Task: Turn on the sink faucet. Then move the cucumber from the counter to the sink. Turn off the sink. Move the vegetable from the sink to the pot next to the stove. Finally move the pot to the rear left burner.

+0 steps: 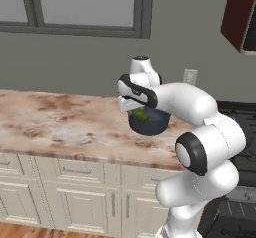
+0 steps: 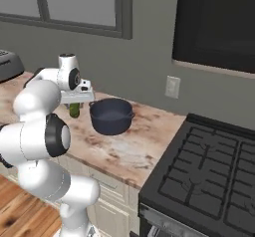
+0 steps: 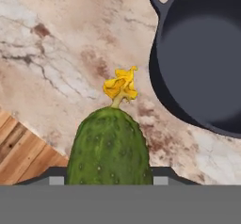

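- Landmark: the pot (image 2: 111,115), dark grey, round, two small handles, upright on the counter (image 1: 55,124).
- Nearest, hand view: the cucumber (image 3: 109,148) rises between the fingers, bumpy dark green, yellow withered flower at its far tip. Finger tips barely show beside it; they appear closed on it at a middling spread.
- Cucumber is lifted off the stone, hanging above the counter just beside the pot's rim, not inside it. In the hand view the pot (image 3: 202,58) lies up and right of the cucumber tip, its inside bare.
- Right base view: gripper (image 2: 74,103) points down at the pot's left side, a stub of cucumber (image 2: 74,110) showing under it, close to the near-left handle.
- Left base view: gripper (image 1: 134,107) in front of the pot (image 1: 148,122), green cucumber (image 1: 140,115) overlapping the rim from this angle.
- Counter edge and wood floor show left of the cucumber in the hand view.
- Beyond the pot to its right: the stove (image 2: 209,166), black grates, well apart from the pot.
- Behind the pot: grey wall with a white outlet (image 2: 173,87).
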### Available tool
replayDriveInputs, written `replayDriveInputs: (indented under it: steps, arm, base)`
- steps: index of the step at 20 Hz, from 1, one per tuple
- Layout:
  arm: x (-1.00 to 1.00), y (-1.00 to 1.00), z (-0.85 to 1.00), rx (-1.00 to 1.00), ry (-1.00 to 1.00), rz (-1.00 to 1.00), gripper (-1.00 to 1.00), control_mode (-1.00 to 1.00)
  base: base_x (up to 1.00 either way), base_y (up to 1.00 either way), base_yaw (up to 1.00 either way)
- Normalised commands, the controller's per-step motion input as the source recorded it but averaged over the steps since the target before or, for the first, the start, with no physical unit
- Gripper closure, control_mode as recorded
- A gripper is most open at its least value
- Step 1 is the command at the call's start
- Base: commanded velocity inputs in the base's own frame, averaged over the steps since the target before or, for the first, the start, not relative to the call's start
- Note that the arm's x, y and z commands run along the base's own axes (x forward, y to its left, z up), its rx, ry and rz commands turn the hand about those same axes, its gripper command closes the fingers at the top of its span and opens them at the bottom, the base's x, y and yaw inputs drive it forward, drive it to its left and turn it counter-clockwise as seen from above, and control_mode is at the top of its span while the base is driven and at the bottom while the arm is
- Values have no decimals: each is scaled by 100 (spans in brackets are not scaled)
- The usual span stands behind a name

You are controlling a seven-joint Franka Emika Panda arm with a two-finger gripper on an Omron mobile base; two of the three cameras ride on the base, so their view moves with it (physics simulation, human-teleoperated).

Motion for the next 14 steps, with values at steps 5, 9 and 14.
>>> replayDriveInputs:
  steps: [5,9,14]
  arm:
    - [0,0,0,0,0,0,100,100]
    - [0,0,0,0,0,0,100,100]
    - [0,0,0,0,0,0,100,100]
  base:
    - [0,-9,-40]
    - [0,-28,-43]
    - [2,-22,-38]
